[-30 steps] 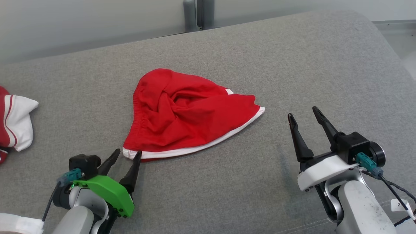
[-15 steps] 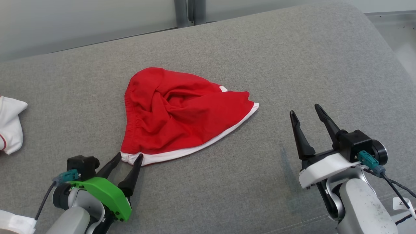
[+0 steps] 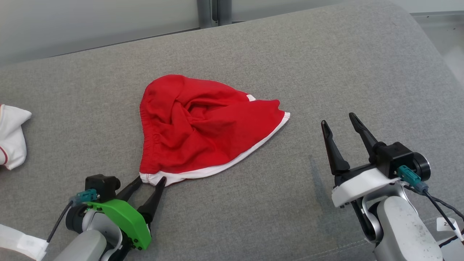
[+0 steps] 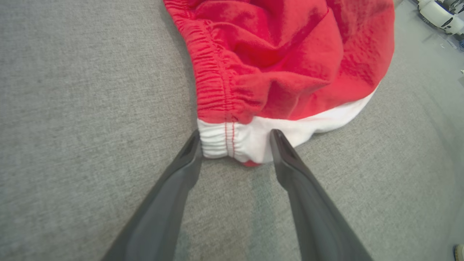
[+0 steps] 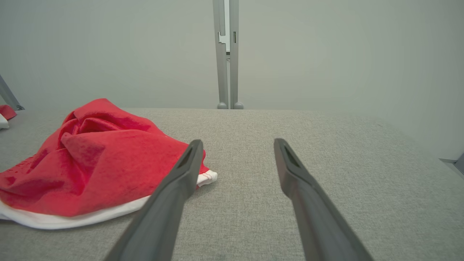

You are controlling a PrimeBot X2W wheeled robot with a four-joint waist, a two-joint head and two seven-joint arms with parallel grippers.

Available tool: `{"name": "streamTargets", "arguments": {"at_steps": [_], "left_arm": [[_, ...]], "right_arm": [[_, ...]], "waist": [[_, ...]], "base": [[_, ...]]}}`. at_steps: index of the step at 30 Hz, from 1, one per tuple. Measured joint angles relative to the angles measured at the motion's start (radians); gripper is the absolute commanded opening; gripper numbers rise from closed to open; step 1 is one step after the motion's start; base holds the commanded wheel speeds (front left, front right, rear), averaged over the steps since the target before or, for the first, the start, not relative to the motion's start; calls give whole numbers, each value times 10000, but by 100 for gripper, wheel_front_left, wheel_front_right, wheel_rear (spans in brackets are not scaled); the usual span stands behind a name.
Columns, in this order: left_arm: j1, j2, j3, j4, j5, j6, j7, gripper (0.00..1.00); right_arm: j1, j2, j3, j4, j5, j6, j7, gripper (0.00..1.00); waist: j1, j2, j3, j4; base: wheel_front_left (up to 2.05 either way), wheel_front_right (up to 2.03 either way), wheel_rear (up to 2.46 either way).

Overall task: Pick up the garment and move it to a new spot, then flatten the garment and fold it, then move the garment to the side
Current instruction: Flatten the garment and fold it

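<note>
Left wrist view: left pincer [image 4: 235,135] spread around the garment [image 4: 282,54] corner.

A white cloth [image 3: 12,139] is cropped at the left edge.

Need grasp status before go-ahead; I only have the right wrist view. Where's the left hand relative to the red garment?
Observer: The left hand is at the garment, at its near-left end, one finger on either side of the white hem corner.
Operator: Pinched?
Observer: No. The jaws are open, with the corner between them but not gripped.
Operator: My finger overlaps the other corner here. Touching?
Observer: No. The head view shows the right hand apart from it, off to its right.
</note>
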Motion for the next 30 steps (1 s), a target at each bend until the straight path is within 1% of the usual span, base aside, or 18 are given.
{"name": "streamTargets", "arguments": {"at_steps": [1, 2, 3, 5, 7, 10, 11, 12, 13, 14, 15, 19, 22, 27, 28, 30], "left_arm": [[-61, 6, -75, 82, -2, 0, -25, 89], [-108, 12, -138, 146, -31, 0, -96, 81], [-155, 19, -201, 215, -58, -2, -125, 68], [-240, 33, -330, 322, -111, -2, -234, 51], [-304, 42, -405, 376, -247, -2, -380, 45], [-342, 100, -523, 383, -353, -2, -543, 41], [-342, 134, -552, 380, -383, -4, -619, 38], [-342, 171, -581, 357, -422, -8, -652, 33], [-342, 205, -594, 328, -430, -8, -744, 24], [-342, 236, -598, 291, -435, -10, -813, 9], [-342, 263, -602, 270, -435, -10, -882, 0], [-343, 270, -380, 295, -305, 52, -1145, 0], [-344, 134, -153, 345, -226, 123, -1231, 0], [-363, -184, -58, 477, -52, 121, -1244, 0], [-410, -293, 29, 512, -2, 121, -1250, 0], [-462, -366, 144, 552, 29, 119, -1273, 0]], "right_arm": [[-14, 0, 6, -2, 0, 0, 0, 100], [-18, -2, 12, 0, -2, 0, -2, 100], [-19, -4, 10, 2, -2, 0, -2, 100], [-22, -17, 0, 10, -2, 0, -4, 100], [-22, -25, -21, 15, -2, 0, -13, 100], [-21, -31, -79, 27, -2, 0, -40, 100], [-21, -31, -92, 31, -2, 0, -42, 100], [-20, -31, -107, 44, -2, 0, -42, 100], [-20, -33, -117, 61, -2, 0, -42, 100], [-20, -46, -113, 90, -4, 0, -31, 100], [-21, -77, -100, 140, -8, 0, 52, 100], [-184, -276, 2, 520, -10, 0, 316, 100], [-409, -548, 261, 1014, -4, 0, 577, 100], [-865, -1104, 1239, 1967, -63, 0, 907, 100], [-1065, -1289, 1779, 2347, -58, 2, 951, 100], [-1296, -1519, 2291, 2777, -48, 2, 936, 100]], "waist": [[0, 0, 6, -7], [0, 0, 9, -16], [0, 0, 12, -25], [0, 0, 18, -40], [0, 0, 18, -42], [0, 0, 3, -23], [0, 0, -3, -11], [0, 0, -10, 6], [0, 0, -14, 28], [0, 0, -17, 54], [0, 0, -19, 85], [0, 0, -29, 223], [0, 0, -38, 340], [0, 0, -32, 537], [0, 0, -12, 611], [0, 0, 20, 678]], "base": [[0, 0, 0], [0, 0, 0], [0, 0, 0], [0, 0, 0], [0, 0, 0], [0, 0, 0], [0, 0, 0], [0, 0, 0], [0, 0, 0], [0, 0, 0], [0, 0, 0], [0, 0, 0], [0, 0, 0], [0, 0, 0], [0, 0, 0], [0, 0, 0]]}}
